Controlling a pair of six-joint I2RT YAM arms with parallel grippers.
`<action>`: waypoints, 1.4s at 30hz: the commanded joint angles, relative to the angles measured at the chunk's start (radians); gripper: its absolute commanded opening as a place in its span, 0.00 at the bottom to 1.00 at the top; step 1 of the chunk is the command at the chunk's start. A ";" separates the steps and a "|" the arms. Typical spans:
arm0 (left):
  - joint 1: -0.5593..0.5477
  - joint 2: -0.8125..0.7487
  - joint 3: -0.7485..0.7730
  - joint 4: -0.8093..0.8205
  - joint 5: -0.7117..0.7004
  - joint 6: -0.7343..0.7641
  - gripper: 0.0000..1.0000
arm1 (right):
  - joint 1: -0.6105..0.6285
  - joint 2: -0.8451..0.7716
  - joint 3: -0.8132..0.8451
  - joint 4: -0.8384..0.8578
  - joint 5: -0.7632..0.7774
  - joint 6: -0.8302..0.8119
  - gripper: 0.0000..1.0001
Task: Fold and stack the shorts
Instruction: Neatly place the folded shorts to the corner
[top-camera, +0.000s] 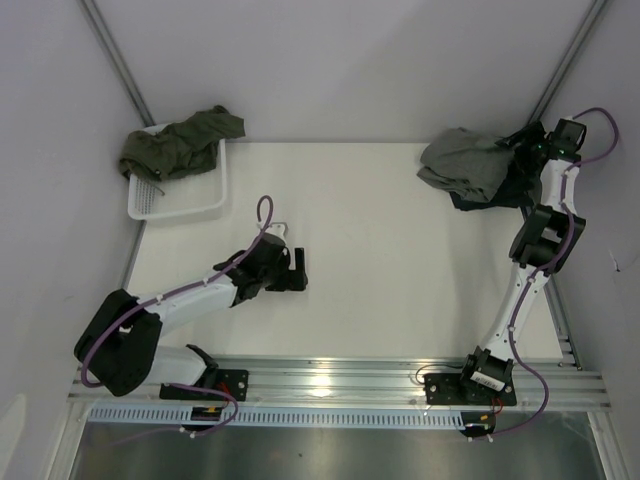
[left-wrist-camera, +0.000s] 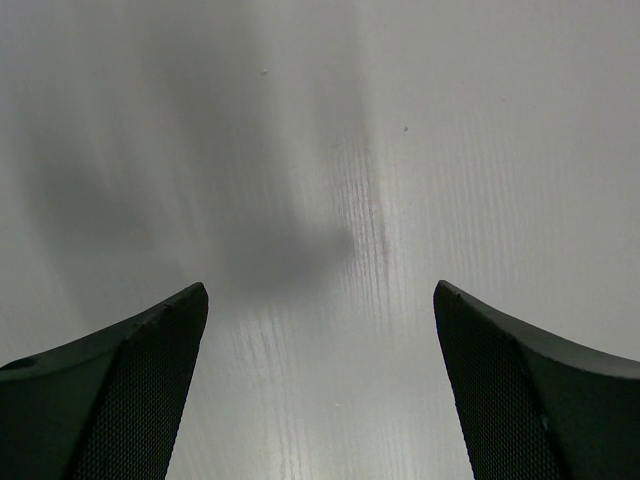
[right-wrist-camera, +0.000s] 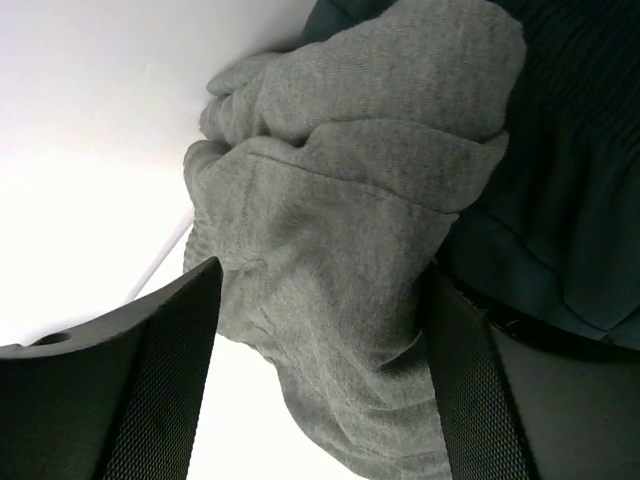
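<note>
Top external view: white table (top-camera: 380, 260) with both arms bolted at its near edge. The left arm (top-camera: 190, 295) lies low over the near-left part of the table. The right arm (top-camera: 530, 260) reaches out to the far right corner.

Grey shorts (top-camera: 465, 162) are bunched in that far right corner, lying on top of the navy shorts (top-camera: 500, 192), which show along the right and near sides. Olive shorts (top-camera: 180, 145) are crumpled in the white basket (top-camera: 205, 207) at the far left corner, spilling over its far rim.

Left gripper (left-wrist-camera: 320, 380): jaws wide, only bare table between them.

Right gripper (right-wrist-camera: 320, 300): jaws spread wide, with a fold of the grey cloth lying between the fingers (right-wrist-camera: 150, 380). The cloth is not pinched.
</note>
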 joint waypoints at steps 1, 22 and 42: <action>-0.002 0.006 0.042 0.007 0.017 0.022 0.95 | -0.071 -0.028 -0.018 0.036 -0.008 0.014 0.79; -0.018 -0.028 0.030 0.027 0.042 0.031 0.95 | -0.007 -0.200 -0.334 0.042 0.083 -0.083 0.62; -0.022 -0.002 0.039 0.030 0.048 0.035 0.96 | -0.005 -0.071 0.097 -0.307 0.299 -0.184 0.00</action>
